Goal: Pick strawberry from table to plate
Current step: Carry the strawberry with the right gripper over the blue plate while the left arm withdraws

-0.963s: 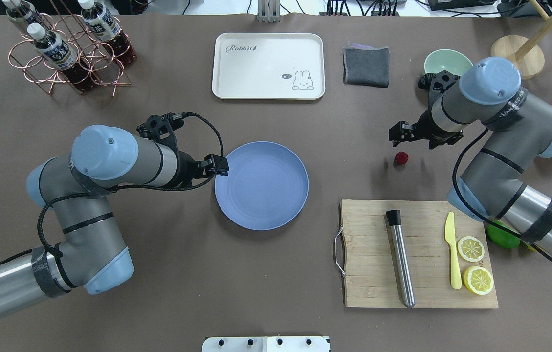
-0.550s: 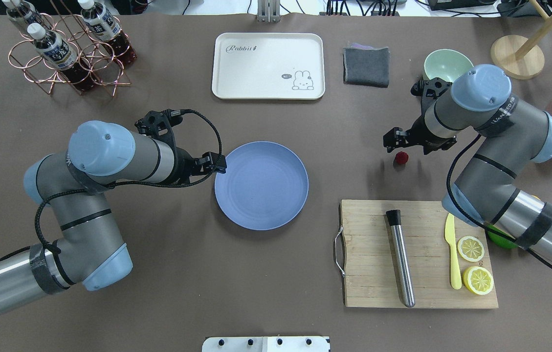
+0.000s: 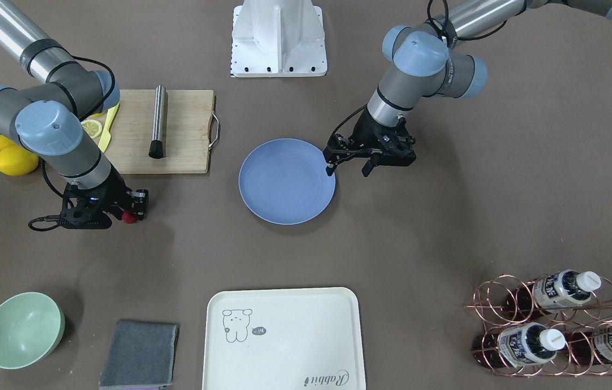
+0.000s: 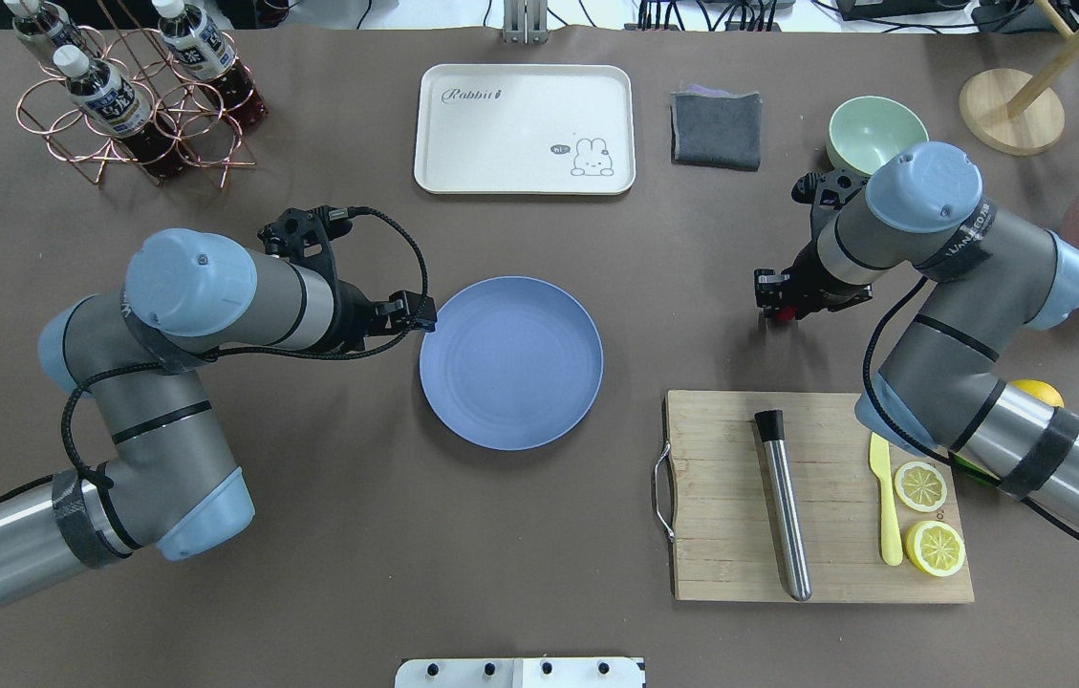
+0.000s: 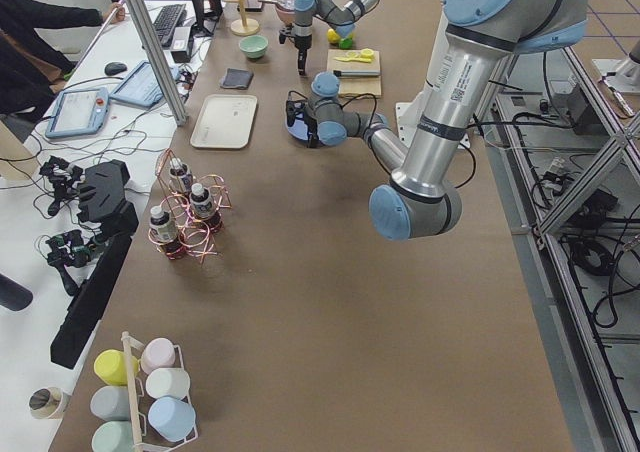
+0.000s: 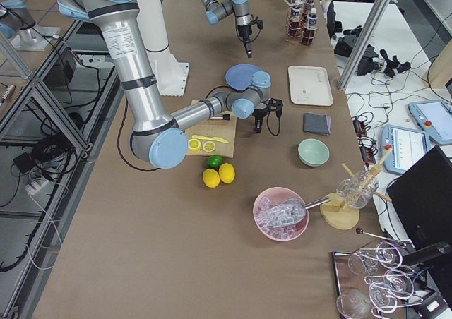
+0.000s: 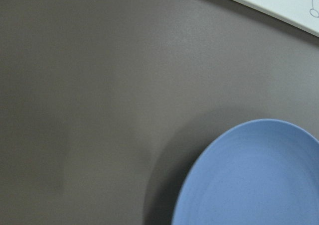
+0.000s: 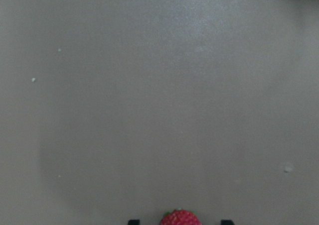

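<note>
The strawberry, small and dark red, lies on the grey-brown table, right of the plate. My right gripper is low over the strawberry and closing, one finger on each side. In the right wrist view the strawberry shows at the bottom edge between the two fingertips, with gaps on both sides. The blue plate is empty at the table's middle. My left gripper hovers open at the plate's left rim, holding nothing; its wrist view shows the plate.
A wooden cutting board with a metal cylinder, yellow knife and lemon slices lies in front of the right arm. A cream tray, grey cloth, green bowl and bottle rack line the far side.
My right gripper has come down and toward the robot onto the strawberry, now straddling and partly covering it. The left arm has barely moved, still at the plate's rim.
</note>
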Tool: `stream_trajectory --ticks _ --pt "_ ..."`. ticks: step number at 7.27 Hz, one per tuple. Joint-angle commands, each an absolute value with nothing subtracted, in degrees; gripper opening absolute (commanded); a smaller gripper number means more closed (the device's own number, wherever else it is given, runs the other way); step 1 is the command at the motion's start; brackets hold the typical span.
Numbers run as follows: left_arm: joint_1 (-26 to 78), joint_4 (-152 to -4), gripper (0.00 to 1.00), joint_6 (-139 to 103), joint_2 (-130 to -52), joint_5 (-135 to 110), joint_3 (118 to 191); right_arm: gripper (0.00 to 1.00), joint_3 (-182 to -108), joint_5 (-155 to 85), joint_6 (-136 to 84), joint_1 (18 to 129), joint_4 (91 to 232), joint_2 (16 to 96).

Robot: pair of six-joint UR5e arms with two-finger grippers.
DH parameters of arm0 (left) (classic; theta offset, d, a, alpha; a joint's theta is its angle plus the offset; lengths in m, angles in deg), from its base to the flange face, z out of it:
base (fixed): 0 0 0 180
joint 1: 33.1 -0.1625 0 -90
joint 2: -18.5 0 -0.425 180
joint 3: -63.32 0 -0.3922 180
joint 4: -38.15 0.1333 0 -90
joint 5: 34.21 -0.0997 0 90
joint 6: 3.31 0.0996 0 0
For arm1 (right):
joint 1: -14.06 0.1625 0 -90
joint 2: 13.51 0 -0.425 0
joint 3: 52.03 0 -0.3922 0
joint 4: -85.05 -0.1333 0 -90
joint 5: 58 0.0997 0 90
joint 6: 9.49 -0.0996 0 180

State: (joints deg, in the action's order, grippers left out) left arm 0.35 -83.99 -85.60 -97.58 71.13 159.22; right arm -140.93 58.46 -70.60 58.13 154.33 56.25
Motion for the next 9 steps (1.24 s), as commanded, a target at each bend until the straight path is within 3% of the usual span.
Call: stream_trajectory --ticks 1,3,6,9 --pt "5.11 -83.93 0.98 -77.56 -94.64 71.78 159.73 0.00 -141.41 58.46 -70.66 58.00 154.49 56.01" --pt "10.38 -83.84 0.98 -62.17 -90.85 71.79 161.05 0.00 -144.03 58.72 -70.75 58.44 155.18 56.01" --pt "21.18 -81.20 0.98 -61.59 -90.75 81.16 161.41 0.00 -149.05 58.29 -73.10 57.05 169.06 47.07" --pt "30.85 -80.25 0.98 -42.60 -82.69 90.03 161.06 0.00 -149.06 49.00 -82.32 47.05 169.95 40.82"
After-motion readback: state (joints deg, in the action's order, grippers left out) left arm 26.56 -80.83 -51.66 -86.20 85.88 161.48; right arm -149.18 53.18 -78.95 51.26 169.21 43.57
